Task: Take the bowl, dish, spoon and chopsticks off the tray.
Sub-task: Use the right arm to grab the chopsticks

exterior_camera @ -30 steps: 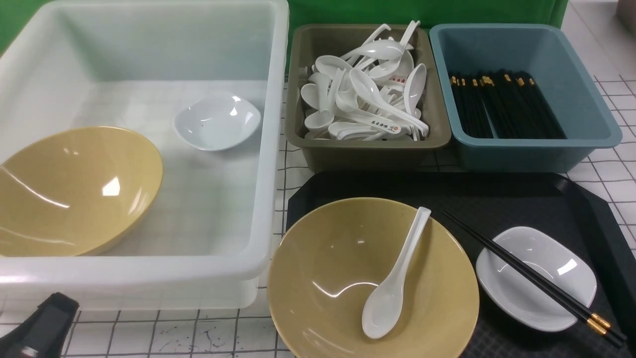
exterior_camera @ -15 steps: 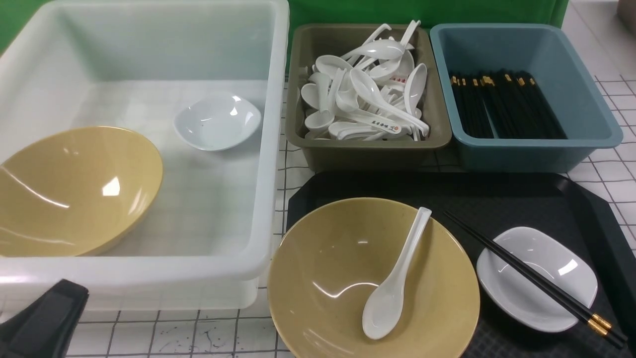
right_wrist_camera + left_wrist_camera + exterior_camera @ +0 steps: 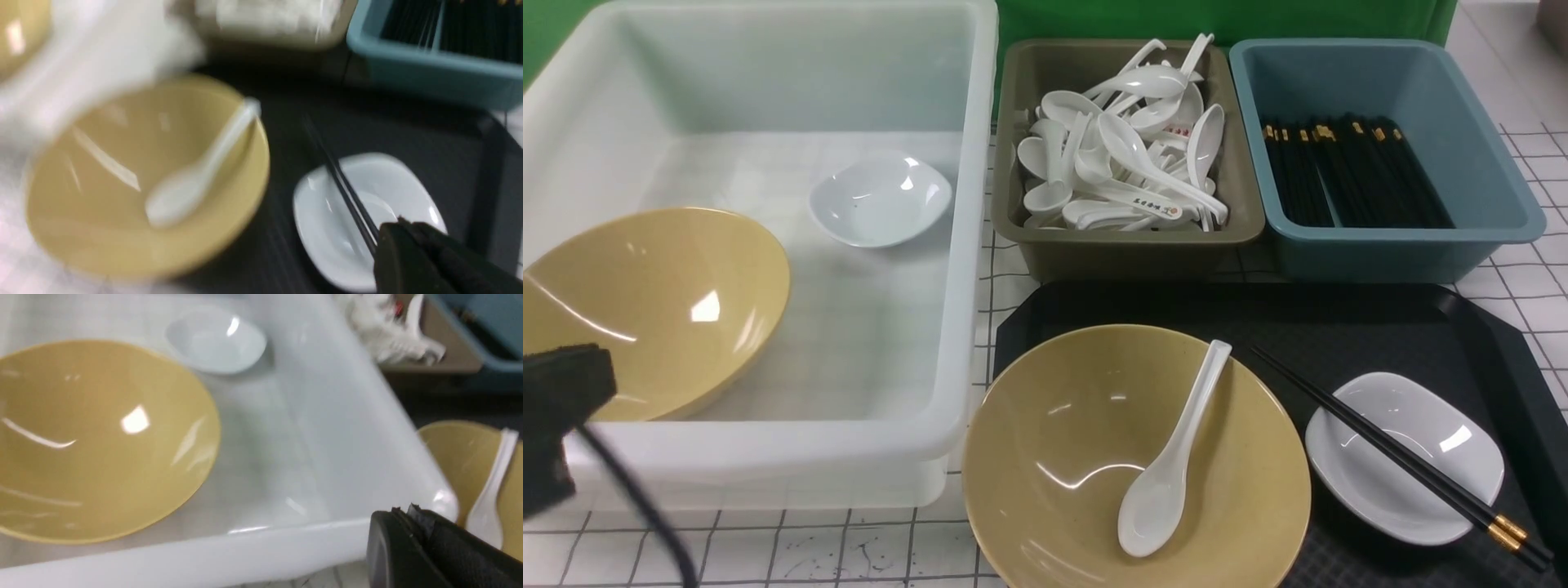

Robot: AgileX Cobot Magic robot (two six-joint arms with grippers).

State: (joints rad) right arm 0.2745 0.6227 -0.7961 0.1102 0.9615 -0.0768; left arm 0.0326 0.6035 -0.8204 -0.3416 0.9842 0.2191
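**Tray-clearing task, at its outset.** The tray (image 3: 1347,322) lies on the table (image 3: 849,555), in front of the olive tub (image 3: 1127,249) and the blue tub (image 3: 1405,249).

- **Progress:** All four pieces are on the tray.
  - The bowl (image 3: 1062,425) is at its left end.
  - The spoon (image 3: 1168,465) lies inside the bowl, with its handle propped on the far rim.
  - The dish (image 3: 1429,490) is at the right end.
  - The chopsticks (image 3: 1388,453) lie diagonally across the dish.
  - Nothing appears to be cleared, so every piece is left to move.
- **Destinations:** The white tub (image 3: 968,245) on the left holds a second yellow bowl (image 3: 654,310) and a second white dish (image 3: 880,198). The olive tub holds spoons and the blue tub holds chopsticks.
- **Left tool** (image 3: 404,516): closed and empty, near the white tub's near wall.
- **Right tool** (image 3: 398,228): closed and gripping nothing. Its wrist view shows it facing the dish and chopsticks from a distance. The front view shows nothing touching them, so it is judged to be on the near side of them, out of that view, without contact.
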